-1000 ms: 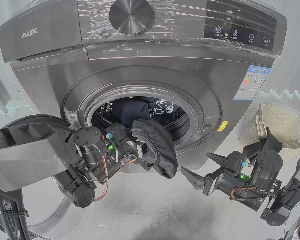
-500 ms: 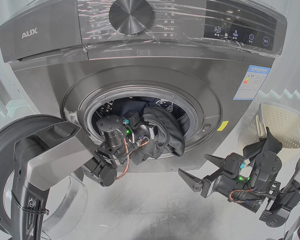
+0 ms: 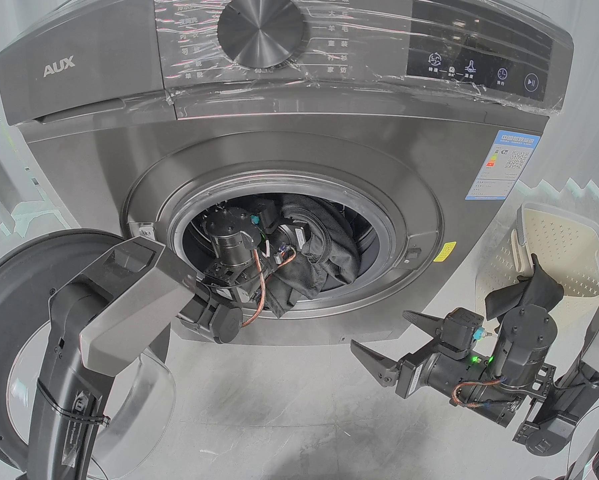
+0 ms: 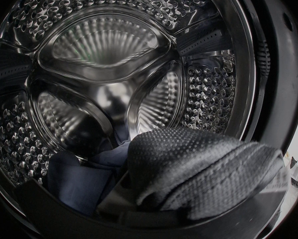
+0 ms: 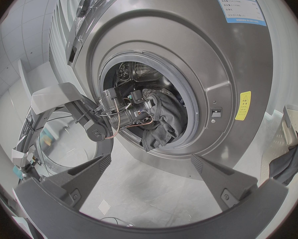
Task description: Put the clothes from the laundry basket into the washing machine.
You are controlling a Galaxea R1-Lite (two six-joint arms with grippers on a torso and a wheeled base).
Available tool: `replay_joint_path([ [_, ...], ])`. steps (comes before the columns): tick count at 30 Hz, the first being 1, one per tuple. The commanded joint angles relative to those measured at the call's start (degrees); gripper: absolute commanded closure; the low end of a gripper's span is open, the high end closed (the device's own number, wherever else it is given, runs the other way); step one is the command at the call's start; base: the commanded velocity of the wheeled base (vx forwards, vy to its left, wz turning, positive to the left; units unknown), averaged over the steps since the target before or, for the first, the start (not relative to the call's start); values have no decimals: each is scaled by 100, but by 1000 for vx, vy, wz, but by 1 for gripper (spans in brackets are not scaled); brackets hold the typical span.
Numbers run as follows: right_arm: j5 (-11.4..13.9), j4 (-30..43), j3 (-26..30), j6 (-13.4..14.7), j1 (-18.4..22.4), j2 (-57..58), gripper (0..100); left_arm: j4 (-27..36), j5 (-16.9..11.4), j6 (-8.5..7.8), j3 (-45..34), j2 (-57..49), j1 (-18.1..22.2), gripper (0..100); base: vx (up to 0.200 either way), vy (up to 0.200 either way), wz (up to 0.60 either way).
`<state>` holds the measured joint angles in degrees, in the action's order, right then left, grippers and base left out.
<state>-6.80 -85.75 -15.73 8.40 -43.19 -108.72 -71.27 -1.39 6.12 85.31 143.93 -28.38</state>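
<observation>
Head view: garment (image 3: 333,248) draped over left gripper (image 3: 298,240) inside drum (image 4: 105,50), grip hidden, cannot tell. Right gripper (image 3: 379,331) spread. Garment soft, limp; pinch fold.

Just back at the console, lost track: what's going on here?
The left arm is inside the washer opening with a dark garment draped over its end, partly hanging over the rim. Blue clothes lie in the drum. The right gripper hangs open and empty in front. Another dark piece hangs over the basket edge.

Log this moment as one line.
left gripper: holds dark garment in washer opening | right gripper: open, empty, near basket | basket: dark cloth over rim
</observation>
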Motion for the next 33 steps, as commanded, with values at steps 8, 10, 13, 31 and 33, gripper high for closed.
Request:
replay_joint_path([
  [8,-14,-3,-1,30,-155,-88,0,174,183,-6,522,109,-1,100,0,0,0],
  [10,-14,-3,-1,39,-163,-106,0,174,236,-6,610,170,-1,100,0,0,0],
  [13,-14,-3,26,39,-163,-97,0,201,271,-6,785,284,17,100,0,0,0],
  [31,-5,-3,26,30,-93,-115,0,1176,842,-14,2928,1075,245,100,0,0,0],
  [33,-5,-3,26,30,-93,-132,0,1176,842,-6,2928,1093,245,100,0,0,0],
])
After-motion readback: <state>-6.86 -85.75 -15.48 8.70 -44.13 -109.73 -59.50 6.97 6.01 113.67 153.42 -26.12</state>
